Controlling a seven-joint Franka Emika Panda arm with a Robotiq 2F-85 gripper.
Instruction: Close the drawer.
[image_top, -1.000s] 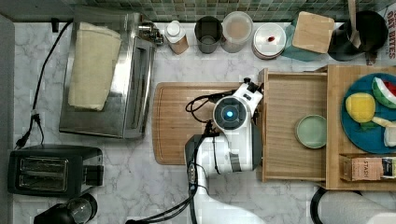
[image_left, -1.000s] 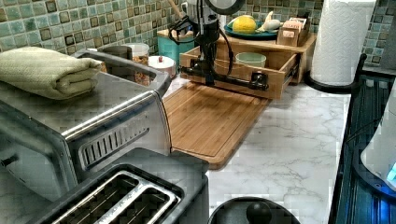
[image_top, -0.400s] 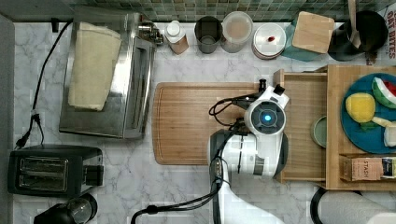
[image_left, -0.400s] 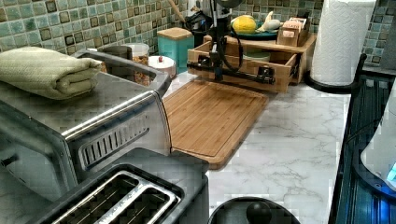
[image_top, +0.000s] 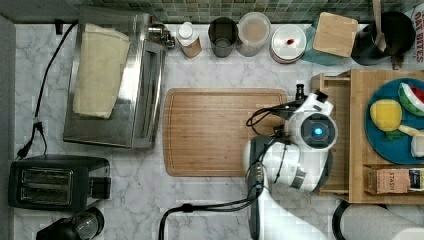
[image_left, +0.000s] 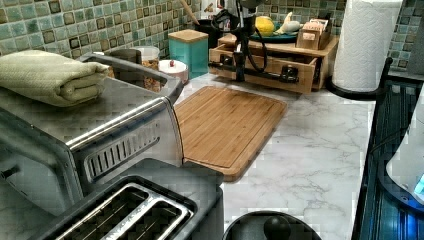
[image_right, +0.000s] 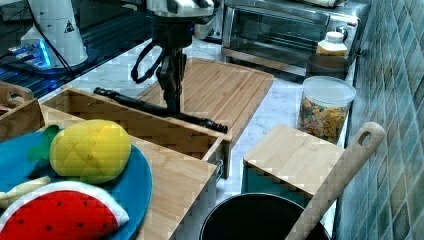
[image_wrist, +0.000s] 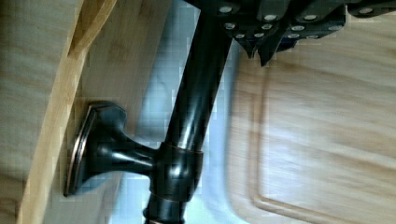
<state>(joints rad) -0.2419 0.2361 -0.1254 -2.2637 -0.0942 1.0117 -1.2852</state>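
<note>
Top view: the arm's wrist covers most of the drawer (image_top: 336, 100) and its bar handle (image_wrist: 196, 107). Wrist view: handle cut off at the lower edge; gripper (image_wrist: 261, 44) fingertips blurred, opening indeterminate.

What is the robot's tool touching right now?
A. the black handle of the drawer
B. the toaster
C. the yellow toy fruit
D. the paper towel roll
A: in the right view the tool comes straight down onto the black handle across the front of the drawer, and the wrist view shows the same bar running up to the tool.
</note>
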